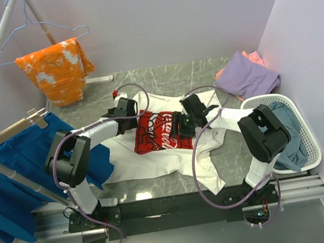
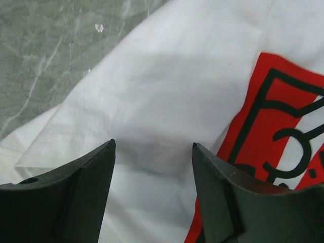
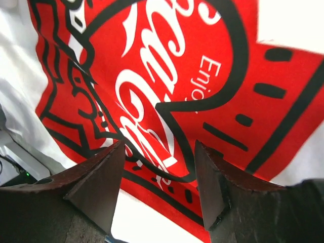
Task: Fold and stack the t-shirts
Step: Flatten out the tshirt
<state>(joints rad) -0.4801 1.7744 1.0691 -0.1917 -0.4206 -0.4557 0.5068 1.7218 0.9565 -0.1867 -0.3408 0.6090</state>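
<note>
White t-shirt [image 1: 147,163], purple t-shirt [image 1: 246,76]; one each

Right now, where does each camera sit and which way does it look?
Top external: high behind the arms, looking down on the table and white t-shirt; left arm and right arm show.
Left wrist: on the left arm, facing down at white cloth and table; open left gripper shows.
Right wrist: on the right arm, facing down at the red print; open right gripper shows.
Shared: all three see the red print.
</note>
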